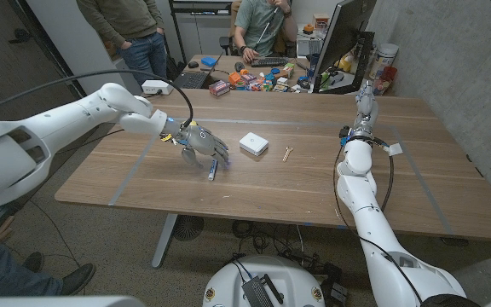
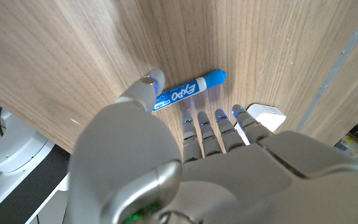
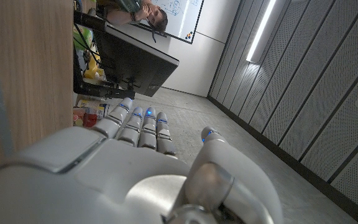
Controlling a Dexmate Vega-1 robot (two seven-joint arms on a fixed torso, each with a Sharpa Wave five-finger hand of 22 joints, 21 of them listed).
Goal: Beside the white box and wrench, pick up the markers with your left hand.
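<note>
Left robot hand (image 1: 203,143) hangs over the wooden worktop (image 1: 314,188), fingers spread and pointing down around the blue marker (image 2: 188,91), holding nothing. Marker lies flat just left of the white box (image 1: 253,143), long axis running near-to-far; wrench (image 1: 287,153) right of the box. Right robot hand (image 1: 366,96) stands raised at the far right, fingers straight, empty; people stand behind a cluttered desk.

Left arm stretched out, left hand (image 1: 201,145) palm down with fingers (image 2: 211,127) spread, holding nothing. Right hand (image 1: 366,98) raised, pointing forward about level, fingers straight and together.
</note>
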